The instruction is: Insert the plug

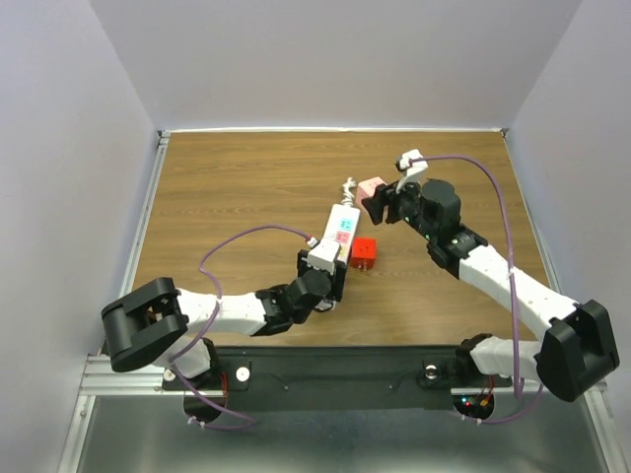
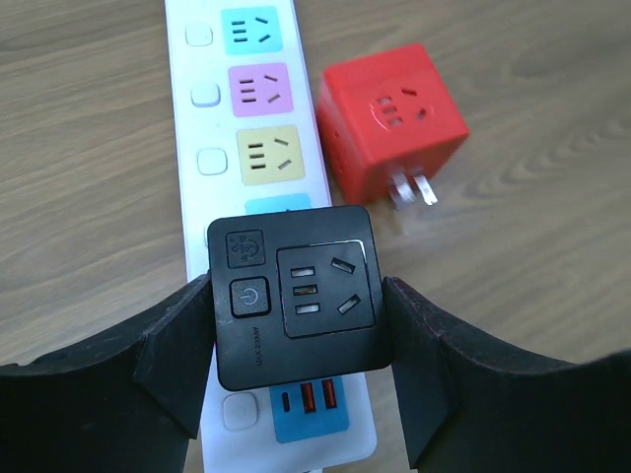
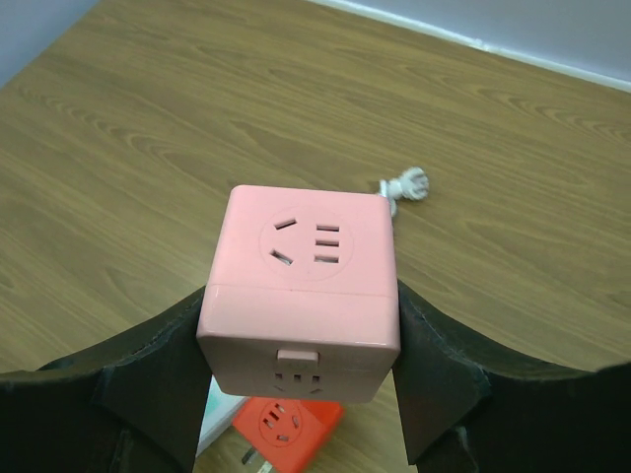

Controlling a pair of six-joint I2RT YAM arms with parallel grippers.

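A white power strip (image 1: 340, 232) with coloured sockets lies mid-table and also shows in the left wrist view (image 2: 246, 108). My left gripper (image 2: 296, 330) is shut on a black socket adapter (image 2: 294, 296), which sits over the strip near its USB end; I cannot tell whether it is seated. A red cube plug (image 2: 389, 118) lies on its side to the right of the strip, prongs (image 2: 414, 187) showing. My right gripper (image 3: 301, 335) is shut on a pink cube plug (image 3: 301, 291) and holds it above the table, near the strip's far end (image 1: 372, 192).
The strip's white cord lies bundled on the wood left of the pink cube. The red cube (image 3: 286, 424) lies below the right gripper. Purple cables (image 1: 237, 241) loop over the table from both arms. Metal rails (image 1: 148, 197) edge the table.
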